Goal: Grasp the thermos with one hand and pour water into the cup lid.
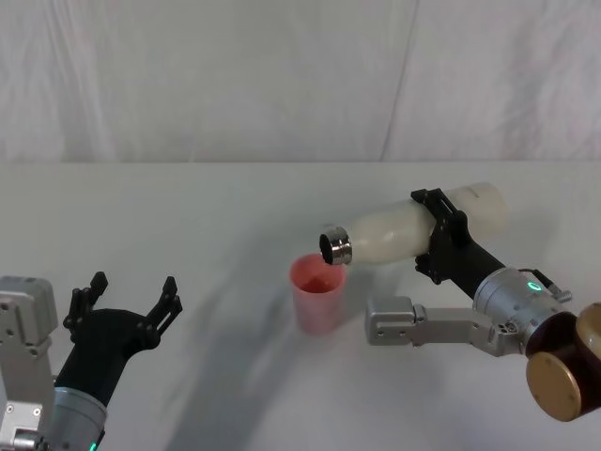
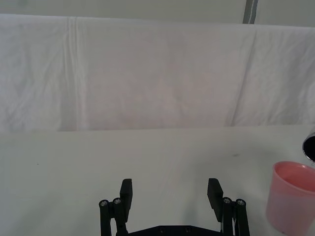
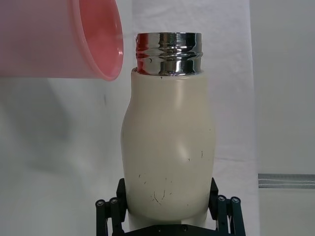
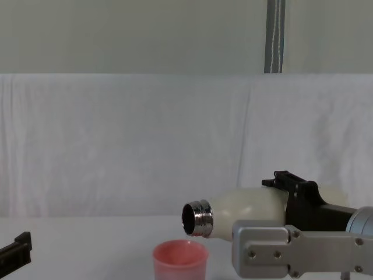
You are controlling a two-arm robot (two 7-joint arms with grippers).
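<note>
Here, line by line:
Surface: a white table (image 1: 207, 216), smooth and matte, with soft shadows under the arms.
Room: a creased white cloth backdrop (image 4: 116, 146) hangs behind the table; above it a pale wall with a grey vertical post (image 4: 274, 35).
Cup lid (image 1: 317, 292): a small salmon-pink plastic cup, slightly tapered, upright near the table's middle; whether it holds any water cannot be told.
Thermos (image 1: 413, 229): cream-white and speckled, rounded shoulders, lifted off the table and tipped almost level; its shiny threaded steel neck (image 1: 335, 248) hangs open just above the cup lid's rim on the right side.
Right gripper (image 1: 441, 237): black fingers clamped round the lower body of the thermos, one on each side, on a grey metal wrist.
Left gripper (image 1: 131, 299): low on the left, well apart from the cup lid, black fingers spread wide with nothing between them.
</note>
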